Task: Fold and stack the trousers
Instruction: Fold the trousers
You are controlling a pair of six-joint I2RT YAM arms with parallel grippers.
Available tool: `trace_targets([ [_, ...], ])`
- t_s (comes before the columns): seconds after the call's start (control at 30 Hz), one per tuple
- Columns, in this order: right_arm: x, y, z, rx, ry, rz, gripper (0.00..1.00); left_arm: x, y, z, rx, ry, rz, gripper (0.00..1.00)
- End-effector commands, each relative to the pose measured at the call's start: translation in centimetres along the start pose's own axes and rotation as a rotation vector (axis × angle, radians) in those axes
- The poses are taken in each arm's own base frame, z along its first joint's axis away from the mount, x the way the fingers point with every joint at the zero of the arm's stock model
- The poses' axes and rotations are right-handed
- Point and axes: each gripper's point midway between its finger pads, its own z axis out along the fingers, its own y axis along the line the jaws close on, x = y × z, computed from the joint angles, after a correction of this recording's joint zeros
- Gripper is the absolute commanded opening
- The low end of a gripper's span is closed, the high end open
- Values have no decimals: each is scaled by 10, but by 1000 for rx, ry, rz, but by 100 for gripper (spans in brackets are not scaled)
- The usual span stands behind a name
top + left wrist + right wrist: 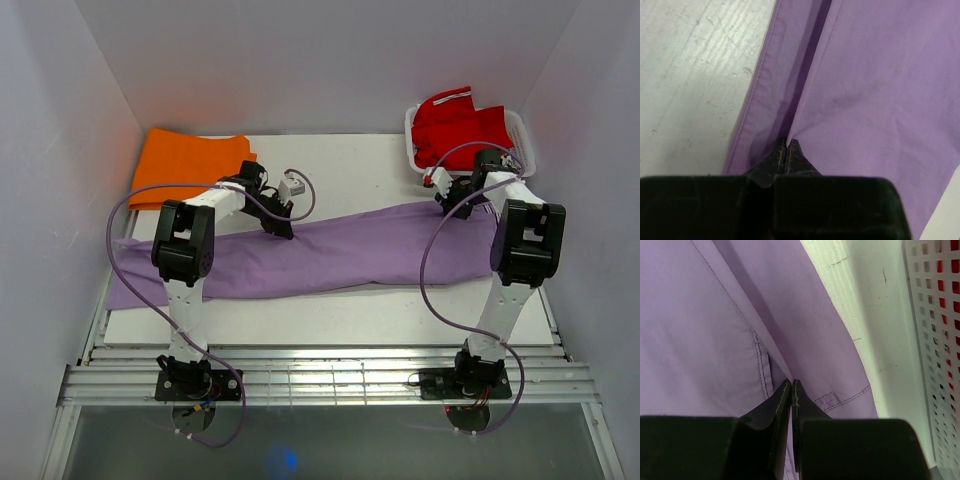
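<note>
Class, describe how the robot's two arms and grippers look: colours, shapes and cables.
Both the left arm and right arm have white links joined by bulky black joint housings, on black base plates. A lilac cable loops loosely along each arm. The left gripper and right gripper each have two black fingers tapering to thin wedge tips, with scuffed surfaces.

arms [186, 310]: white links, black joints | cables [421, 265]: purple | pincers [788, 142] [791, 381]: black, wedge-tipped
</note>
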Motion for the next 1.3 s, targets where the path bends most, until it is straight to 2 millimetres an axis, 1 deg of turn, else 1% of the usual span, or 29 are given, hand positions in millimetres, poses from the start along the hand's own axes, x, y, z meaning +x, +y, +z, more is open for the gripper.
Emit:
trace_targets([
  [0.0, 12, -39, -9, 158, 63, -7, 8, 16, 37, -7, -167, 79, -14, 0],
  [0.03, 16, -42, -5, 173, 77, -5, 10, 16, 39, -8, -174, 78, -20, 0],
  [0.07, 19, -45, -7, 192, 106, 19, 23, 15, 38, -7, -170, 77, -20, 0],
  [0.1, 20, -48, -9, 202, 116, 35, 29, 14, 39, -7, -171, 74, -21, 0],
  [0.13, 19, -54, -16, 230, 126, 51, 35, 13, 39, -7, -170, 72, -28, 0],
  [0.17, 21, -59, -24, 261, 141, 88, 50, 12, 39, -7, -165, 72, -33, 0],
  [0.2, 18, -73, -39, 308, 137, 110, 55, 12, 38, -6, -161, 72, -37, 0],
  [0.23, 13, -82, -54, 347, 128, 125, 56, 12, 38, -6, -159, 73, -37, 0],
  [0.27, 12, -77, -64, 320, 124, 146, 56, 13, 37, -6, -154, 75, -37, 0],
  [0.3, 10, -92, -88, 354, 108, 154, 56, 13, 37, -7, -153, 76, -33, 0],
  [0.33, 11, -93, -98, 343, 103, 160, 56, 14, 37, -7, -154, 79, -30, 0],
  [0.37, 16, -75, -101, 255, 114, 193, 54, 15, 36, -6, -151, 85, -21, 0],
  [0.4, 28, -76, -111, 241, 129, 212, 54, 17, 36, -7, -153, 90, -18, 0],
  [0.43, 33, -85, -118, 244, 136, 235, 54, 18, 35, -8, -151, 93, -12, 0],
  [0.47, 41, -84, -120, 223, 145, 270, 54, 21, 33, -8, -141, 102, -6, 0],
  [0.5, 54, -67, -124, 151, 166, 337, 54, 29, 30, -7, -129, 120, 13, 0],
  [0.57, 62, -60, -118, 95, 149, 449, 57, 36, 25, -11, -125, 135, 47, 0],
  [0.63, 71, -34, -113, 12, 158, 575, 59, 51, 22, -11, -124, 172, 79, 0],
  [0.67, 73, -14, -104, -51, 152, 626, 60, 55, 22, -11, -125, 182, 82, 0],
  [0.73, 79, -3, -102, -40, 137, 693, 60, 57, 23, -11, -123, 191, 93, 0],
  [0.77, 88, 20, -90, -86, 159, 735, 61, 57, 22, -11, -119, 191, 96, 0],
  [0.83, 98, 32, -85, -95, 175, 766, 61, 55, 22, -11, -116, 187, 103, 0],
  [0.93, 104, 62, -78, -175, 176, 820, 53, 52, 19, -13, -94, 188, 144, 0],
  [1.07, 97, 98, -82, -278, 142, 829, 16, 65, 10, -21, -72, 204, 218, 0],
  [1.1, 91, 107, -88, -297, 128, 814, 12, 62, 8, -26, -72, 198, 241, 0],
  [1.17, 77, 124, -99, -355, 99, 798, 8, 68, 1, -34, -38, 207, 282, 0],
  [1.2, 70, 131, -108, -364, 86, 757, 8, 64, -4, -38, -13, 184, 300, 1],
  [1.23, 67, 136, -113, -367, 84, 749, 9, 59, -8, -42, 5, 167, 312, 7],
  [1.27, 65, 140, -117, -362, 88, 733, 13, 59, -16, -48, 48, 163, 326, 20],
])
